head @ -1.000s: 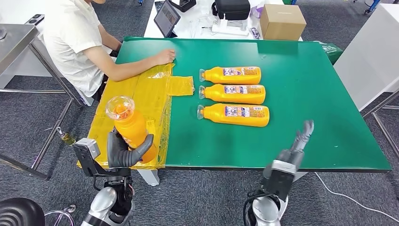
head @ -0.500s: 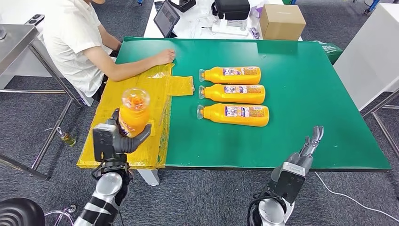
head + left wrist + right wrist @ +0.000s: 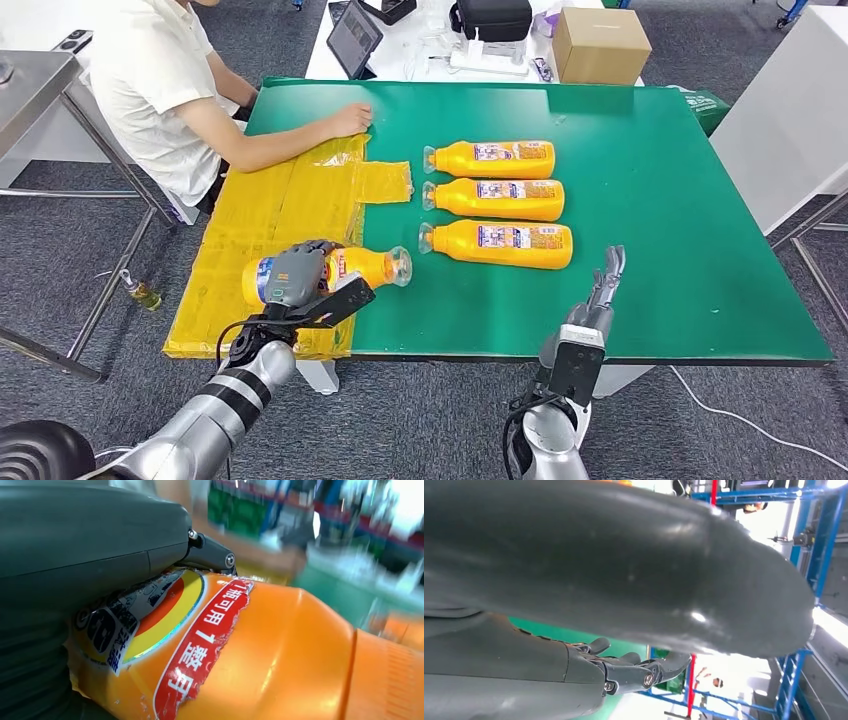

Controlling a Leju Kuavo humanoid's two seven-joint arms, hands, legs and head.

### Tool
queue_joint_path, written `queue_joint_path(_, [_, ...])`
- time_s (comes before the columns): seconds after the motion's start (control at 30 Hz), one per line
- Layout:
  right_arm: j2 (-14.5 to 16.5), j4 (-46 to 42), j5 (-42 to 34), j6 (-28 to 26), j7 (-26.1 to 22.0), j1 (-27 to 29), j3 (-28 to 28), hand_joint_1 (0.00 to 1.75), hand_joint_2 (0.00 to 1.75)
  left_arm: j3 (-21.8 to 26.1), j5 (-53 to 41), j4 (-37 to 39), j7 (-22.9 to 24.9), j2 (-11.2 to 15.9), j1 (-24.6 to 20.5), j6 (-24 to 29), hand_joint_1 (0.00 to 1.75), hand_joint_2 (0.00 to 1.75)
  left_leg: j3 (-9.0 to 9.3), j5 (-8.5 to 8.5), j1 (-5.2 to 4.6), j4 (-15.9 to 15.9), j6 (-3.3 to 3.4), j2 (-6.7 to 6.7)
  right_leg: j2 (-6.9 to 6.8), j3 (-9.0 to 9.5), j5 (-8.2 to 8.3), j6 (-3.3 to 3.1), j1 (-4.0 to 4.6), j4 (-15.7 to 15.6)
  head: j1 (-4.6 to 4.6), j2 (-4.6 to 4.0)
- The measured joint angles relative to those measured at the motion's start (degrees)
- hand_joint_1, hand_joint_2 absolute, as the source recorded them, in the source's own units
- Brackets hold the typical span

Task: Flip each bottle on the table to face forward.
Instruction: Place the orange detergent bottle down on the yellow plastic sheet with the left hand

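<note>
Left hand point(image 3: 296, 275) clamps the bottle point(image 3: 345, 268), hiding its middle, near the table point(image 3: 650, 180) edge; right hand point(image 3: 606, 280) fingers straight, empty

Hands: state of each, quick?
Left hand: holding a bottle, lying sideways.
Right hand: open, holding nothing.

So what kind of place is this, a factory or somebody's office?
Probably a robot test lab or workshop, not a factory line. A large green-topped table serves as a work bench, a person in a white shirt sits at its corner, and a white desk behind holds a tablet and a brown cardboard box.
</note>
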Motion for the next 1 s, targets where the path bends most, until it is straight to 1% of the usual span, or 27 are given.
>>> queue_joint_path(0.03, [-0.2, 0.4, -0.3, 0.0, 0.0, -0.1, 0.4, 0.00, 0.00, 0.0, 0.6, 1.3, -0.2, 0.0, -0.7, -2.1, 1.75, 1.75, 0.00, 0.00, 0.00, 0.0, 0.00, 0.00, 0.00, 0.00, 0.00, 0.00, 0.00, 0.0, 0.00, 0.00])
queue_joint_path(0.07, [-0.3, 0.8, -0.5, 0.0, 0.0, -0.2, 0.7, 0.00, 0.00, 0.0, 1.6, 2.4, -0.5, -0.1, -1.4, -4.0, 1.70, 1.75, 0.00, 0.00, 0.00, 0.0, 0.00, 0.00, -0.01, 0.02, 0.00, 0.00, 0.00, 0.0, 0.01, 0.00])
queue_joint_path(0.17, [-0.7, 2.0, -0.7, 0.0, 0.0, -0.8, 1.7, 0.00, 0.00, 0.4, 4.1, 5.5, -1.0, -0.3, -3.9, -7.8, 1.40, 1.75, 0.05, 0.00, 0.00, 0.0, 0.00, -0.06, -0.07, 0.12, -0.01, -0.01, 0.00, 0.0, 0.01, 0.00])
queue_joint_path(0.2, [-0.8, 2.4, -0.6, 0.0, 0.0, -1.0, 2.0, 0.00, 0.00, 0.5, 4.3, 6.5, -0.8, -0.4, -4.6, -8.2, 1.34, 1.75, 0.07, 0.00, 0.00, 0.0, 0.00, -0.07, -0.09, 0.16, -0.01, -0.01, 0.00, 0.0, 0.02, 0.00])
queue_joint_path(0.33, [-1.0, 3.9, 0.0, 0.0, 0.0, -1.5, 2.2, 0.00, 0.00, 0.6, 3.8, 9.8, 0.3, -0.8, -6.4, -8.4, 1.34, 1.75, 0.17, 0.03, 0.00, 0.0, -0.02, -0.05, -0.07, 0.23, 0.02, -0.01, 0.00, 0.0, 0.01, 0.00])
queue_joint_path(0.47, [-1.0, 4.8, 0.0, 0.0, 0.0, -1.7, 2.2, 0.00, 0.00, 0.6, 3.7, 11.7, 0.5, -1.2, -7.3, -8.4, 1.34, 1.75, 0.28, 0.05, 0.00, 0.0, -0.02, -0.05, -0.07, 0.33, 0.03, -0.01, 0.00, 0.0, 0.01, 0.00])
queue_joint_path(0.5, [-1.0, 5.0, 0.0, 0.0, 0.0, -1.8, 2.2, 0.00, 0.00, 0.6, 3.7, 12.0, 0.5, -1.2, -7.4, -8.4, 1.25, 1.75, 0.30, 0.05, 0.00, 0.0, -0.02, -0.05, -0.07, 0.35, 0.03, -0.01, 0.00, 0.0, 0.01, 0.00])
queue_joint_path(0.53, [-1.0, 5.2, 0.0, 0.0, 0.0, -1.9, 2.2, 0.00, 0.00, 0.6, 3.7, 12.2, 0.5, -1.3, -7.5, -8.4, 1.09, 1.75, 0.31, 0.05, 0.00, 0.0, -0.02, -0.05, -0.07, 0.37, 0.03, -0.01, 0.00, 0.0, 0.02, 0.00])
queue_joint_path(0.57, [-1.0, 5.3, 0.0, 0.0, 0.0, -1.9, 2.2, 0.00, 0.00, 0.6, 3.7, 12.4, 0.6, -1.3, -7.6, -8.4, 0.87, 1.75, 0.32, 0.05, 0.00, 0.0, -0.02, -0.05, -0.07, 0.38, 0.03, -0.01, 0.00, 0.0, 0.01, 0.00])
queue_joint_path(0.6, [-1.1, 5.4, 0.0, 0.0, 0.0, -1.9, 2.2, 0.00, 0.00, 0.6, 3.6, 12.6, 0.6, -1.4, -7.7, -8.4, 0.60, 1.75, 0.33, 0.05, 0.00, 0.0, -0.02, -0.05, -0.07, 0.38, 0.03, -0.01, 0.00, 0.0, 0.02, 0.00])
queue_joint_path(0.63, [-1.1, 5.6, 0.0, 0.0, 0.0, -1.9, 2.2, 0.00, 0.00, 0.6, 3.5, 12.8, 0.7, -1.4, -7.8, -8.5, 0.37, 1.75, 0.33, 0.05, 0.00, 0.0, -0.02, -0.05, -0.07, 0.39, 0.03, -0.01, 0.00, 0.0, 0.01, 0.00])
queue_joint_path(0.67, [-1.1, 5.7, 0.0, 0.0, 0.0, -2.0, 2.2, 0.00, 0.00, 0.6, 3.4, 13.0, 0.9, -1.5, -7.9, -8.7, 0.20, 1.75, 0.33, 0.05, 0.00, 0.0, -0.02, -0.05, -0.07, 0.39, 0.03, -0.01, 0.00, 0.0, 0.01, 0.00])
queue_joint_path(0.7, [-1.2, 5.8, 0.0, 0.0, 0.0, -2.1, 2.2, 0.00, 0.00, 0.6, 3.3, 13.3, 1.0, -1.5, -8.0, -9.0, 0.08, 1.75, 0.34, 0.05, 0.00, 0.0, -0.02, -0.05, -0.07, 0.39, 0.03, -0.01, 0.00, 0.0, 0.02, 0.00])
queue_joint_path(0.73, [-1.2, 6.0, 0.0, 0.0, 0.0, -2.1, 2.2, 0.00, 0.00, 0.6, 3.3, 13.7, 1.2, -1.5, -8.2, -9.6, 0.02, 1.75, 0.34, 0.04, 0.00, 0.0, -0.02, -0.05, -0.07, 0.39, 0.03, -0.01, 0.00, 0.0, 0.01, 0.00])
queue_joint_path(0.87, [-1.5, 6.8, -0.1, 0.0, 0.0, -2.5, 2.2, 0.00, 0.00, 0.6, 3.3, 15.0, 1.3, -1.5, -8.2, -13.4, 0.00, 1.75, 0.34, 0.05, 0.00, 0.0, -0.02, -0.05, -0.07, 0.39, 0.02, -0.01, 0.00, 0.0, 0.01, 0.00])
queue_joint_path(1.0, [-1.8, 7.8, 0.0, 0.0, 0.0, -3.1, 2.2, 0.00, 0.00, 0.6, 3.1, 15.5, 0.0, -1.5, -8.8, -18.5, 0.00, 1.75, 0.34, 0.05, 0.00, 0.0, -0.02, -0.15, -0.14, 0.47, 0.01, 0.00, 0.00, 0.0, 0.01, -0.01])
